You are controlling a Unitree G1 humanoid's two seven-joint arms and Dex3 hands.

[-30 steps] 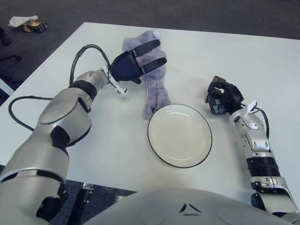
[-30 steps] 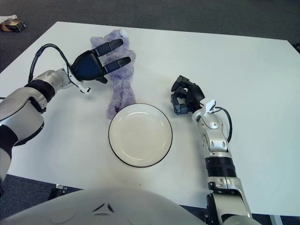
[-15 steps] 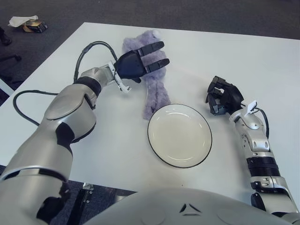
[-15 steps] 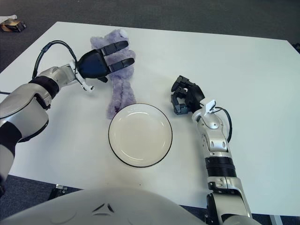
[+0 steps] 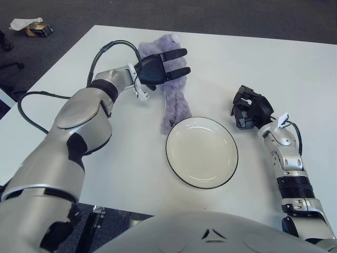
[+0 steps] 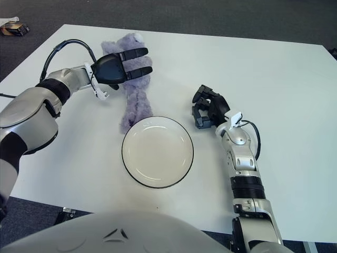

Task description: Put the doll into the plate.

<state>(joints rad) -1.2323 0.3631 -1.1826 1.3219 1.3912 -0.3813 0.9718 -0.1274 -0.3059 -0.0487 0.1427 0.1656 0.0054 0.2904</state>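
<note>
A fuzzy lavender doll [image 5: 174,103] lies stretched out on the white table, its head at the far end and its lower end touching the rim of the plate. The white plate [image 5: 202,152] with a dark rim sits empty in the middle of the table. My left hand [image 5: 167,64] hovers over the doll's upper body, fingers spread and extended, holding nothing. My right hand [image 5: 249,110] shows to the right of the plate with its fingers curled and nothing in them.
The white table [image 5: 274,63] stretches wide to the right and back. A black cable loops off my left forearm [image 5: 102,52]. On the dark floor at far left lies a small box with paper [image 5: 32,26].
My left hand has moved slightly right and down, over the doll's upper part. The doll, the plate and my right hand have not moved.
</note>
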